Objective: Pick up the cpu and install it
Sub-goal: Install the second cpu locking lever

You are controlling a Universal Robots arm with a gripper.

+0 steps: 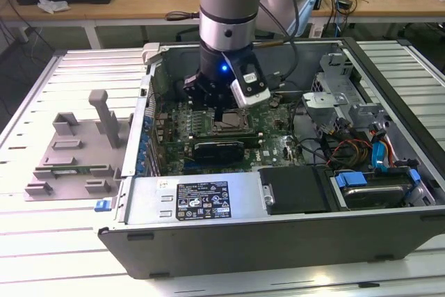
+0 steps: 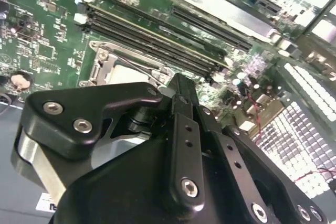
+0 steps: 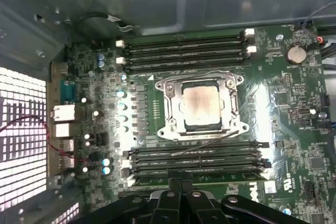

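Cpu (image 3: 201,106) flat inside the metal-framed socket (image 3: 170,109) — gripper (image 3: 181,184) above it, fingers clenched, empty.

I see the cpu (image 3: 200,105) seated in the socket (image 3: 202,106), memory slots (image 3: 184,51) on two sides; my gripper (image 1: 219,112) hangs above the motherboard (image 1: 208,126) inside the case (image 1: 278,238).

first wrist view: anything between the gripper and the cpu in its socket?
Yes: dark memory slots and a thin wire lie between the black gripper and the silver square cpu.
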